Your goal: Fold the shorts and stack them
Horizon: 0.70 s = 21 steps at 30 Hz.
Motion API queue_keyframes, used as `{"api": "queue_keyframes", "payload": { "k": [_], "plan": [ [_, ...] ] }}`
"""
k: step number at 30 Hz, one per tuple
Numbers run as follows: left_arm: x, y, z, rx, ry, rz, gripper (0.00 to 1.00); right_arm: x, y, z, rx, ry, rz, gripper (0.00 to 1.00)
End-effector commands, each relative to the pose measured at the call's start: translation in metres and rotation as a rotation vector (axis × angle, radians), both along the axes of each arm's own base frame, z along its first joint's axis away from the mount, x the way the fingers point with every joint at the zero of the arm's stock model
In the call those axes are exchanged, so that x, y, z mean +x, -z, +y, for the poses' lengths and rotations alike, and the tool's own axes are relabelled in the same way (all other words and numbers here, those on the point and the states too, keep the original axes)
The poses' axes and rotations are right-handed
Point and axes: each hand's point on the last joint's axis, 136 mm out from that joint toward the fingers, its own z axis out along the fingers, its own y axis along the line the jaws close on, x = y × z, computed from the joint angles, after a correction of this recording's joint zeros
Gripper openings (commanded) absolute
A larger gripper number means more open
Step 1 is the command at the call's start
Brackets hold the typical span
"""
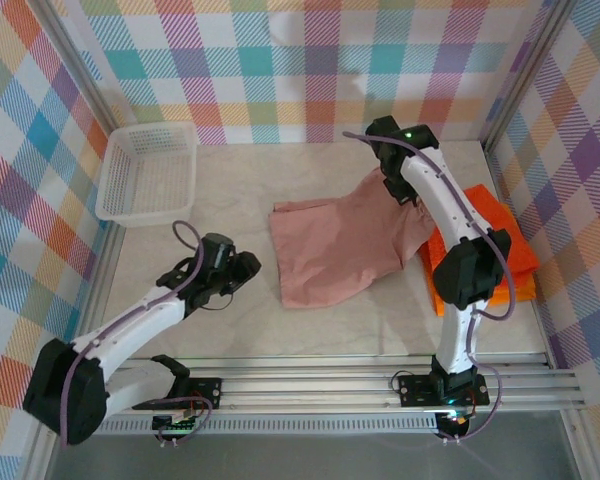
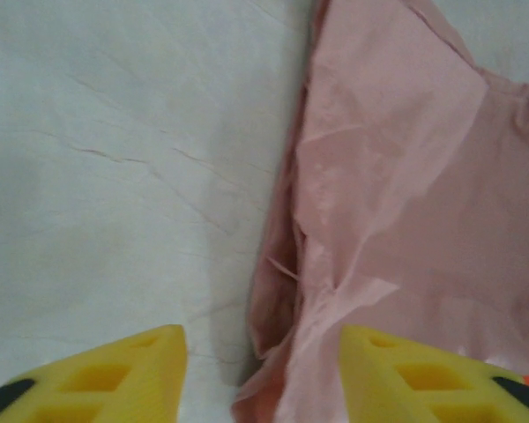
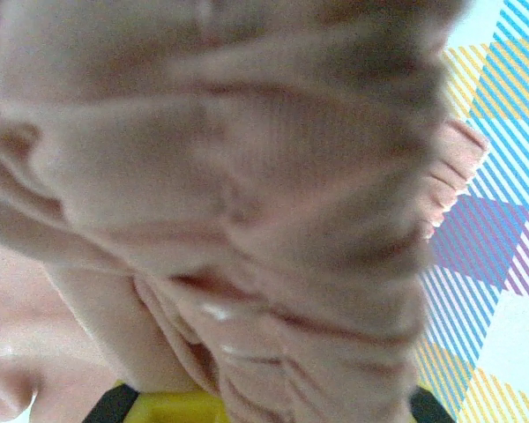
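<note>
Pink shorts [image 3: 247, 176] bunched in right gripper [image 1: 393, 188], clamped.
Left gripper [image 1: 243, 267], fingers apart, at their nine o'clock; orange shorts [image 1: 510, 235] at three; mesh basket [image 1: 145, 217] at ten.

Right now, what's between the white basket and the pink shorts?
The left gripper, over bare table. The top external view shows a pale stretch from the white mesh basket to the pink shorts.

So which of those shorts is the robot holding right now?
The pink shorts: the right fingers pinch one raised corner. The orange shorts lie stacked off to the right, ungripped.
</note>
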Motion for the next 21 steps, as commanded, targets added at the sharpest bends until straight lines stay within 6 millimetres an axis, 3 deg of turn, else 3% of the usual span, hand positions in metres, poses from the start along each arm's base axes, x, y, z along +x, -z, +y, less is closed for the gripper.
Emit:
{"api": "queue_keyframes", "payload": {
  "k": [1,6,14,21],
  "plan": [
    [0.017,-0.015,-0.031,-0.044,0.041,-0.063,0.41,-0.011,-0.001,0.011,0.088,0.064,0.032,0.00],
    [0.024,0.004,-0.056,-0.035,0.072,-0.038,0.31,-0.012,-0.001,0.033,0.207,0.114,-0.011,0.00],
    [0.020,0.051,-0.090,0.000,0.134,0.046,0.15,-0.012,0.002,0.043,0.115,0.105,-0.004,0.00],
    [0.003,0.084,-0.088,0.076,0.151,0.125,0.01,-0.011,0.001,0.055,0.093,0.078,0.003,0.00]
  ]
}}
